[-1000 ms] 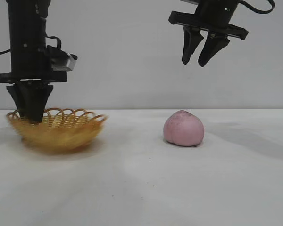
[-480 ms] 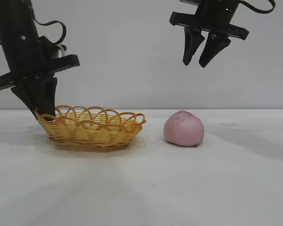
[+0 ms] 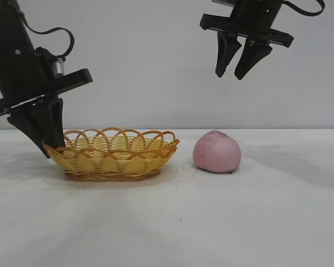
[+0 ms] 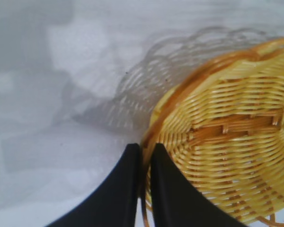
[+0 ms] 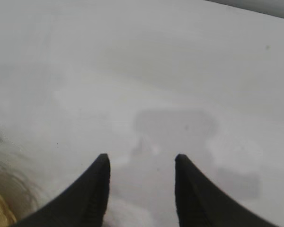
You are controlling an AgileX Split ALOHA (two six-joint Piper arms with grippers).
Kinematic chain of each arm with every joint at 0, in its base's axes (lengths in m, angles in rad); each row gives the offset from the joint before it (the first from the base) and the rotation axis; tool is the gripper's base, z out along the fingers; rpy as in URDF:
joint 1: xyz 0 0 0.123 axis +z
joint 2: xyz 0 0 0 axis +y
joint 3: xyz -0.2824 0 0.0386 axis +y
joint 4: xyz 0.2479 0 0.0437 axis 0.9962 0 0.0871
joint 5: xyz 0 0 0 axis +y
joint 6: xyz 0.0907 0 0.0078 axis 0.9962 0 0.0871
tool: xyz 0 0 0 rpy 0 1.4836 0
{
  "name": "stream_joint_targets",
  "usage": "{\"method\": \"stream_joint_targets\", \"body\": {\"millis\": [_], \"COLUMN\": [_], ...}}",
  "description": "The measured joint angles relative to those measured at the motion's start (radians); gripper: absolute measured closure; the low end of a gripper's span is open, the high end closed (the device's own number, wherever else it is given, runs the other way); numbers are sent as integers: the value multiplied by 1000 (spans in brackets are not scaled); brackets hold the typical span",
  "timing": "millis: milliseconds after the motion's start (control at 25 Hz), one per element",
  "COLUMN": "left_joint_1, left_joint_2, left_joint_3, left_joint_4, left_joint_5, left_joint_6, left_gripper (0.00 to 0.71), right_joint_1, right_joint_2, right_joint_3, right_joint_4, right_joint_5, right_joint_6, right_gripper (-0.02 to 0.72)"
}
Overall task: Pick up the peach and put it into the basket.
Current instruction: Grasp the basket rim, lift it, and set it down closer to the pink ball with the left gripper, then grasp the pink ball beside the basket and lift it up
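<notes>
A white table and a plain wall

The table (image 3: 167, 222) is white and smooth, with soft grey shadows on it. Behind its far edge stands a bare, pale grey wall (image 3: 145, 67).

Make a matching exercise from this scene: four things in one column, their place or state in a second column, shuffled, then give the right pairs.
Things:
1. peach
2. basket
3. left gripper
4. right gripper

States:
A. open, high above the table
B. shut on the wicker rim
C. on the table, untouched
D. empty, gripped at one end

Pairs: 1-C, 2-D, 3-B, 4-A
</notes>
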Motion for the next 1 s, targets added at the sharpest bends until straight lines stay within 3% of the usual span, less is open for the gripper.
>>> {"method": "stream_joint_targets", "body": {"millis": [200, 240, 360, 440, 560, 800, 1000], "left_joint_1": [0, 0, 0, 14, 71, 228, 250], "left_joint_2": [-73, -82, -86, -85, -85, -85, -152], "left_joint_3": [0, 0, 0, 0, 0, 0, 0], "left_joint_4": [144, 216, 477, 575, 581, 345, 372], "left_joint_5": [-20, -35, -63, -67, -80, -56, -35], "left_joint_6": [-11, -41, -229, -306, -322, -87, -68], "left_gripper": [372, 331, 346, 346, 346, 346, 346], "right_joint_1": [0, 0, 0, 0, 0, 0, 0], "right_joint_2": [0, 0, 0, 0, 0, 0, 0], "right_joint_3": [0, 0, 0, 0, 0, 0, 0], "right_joint_4": [6, 6, 6, 6, 6, 6, 9], "right_joint_5": [0, 0, 6, 16, 22, 27, 31], "right_joint_6": [0, 0, 0, 0, 0, 0, 0], "right_gripper": [408, 408, 408, 408, 408, 408, 408]}}
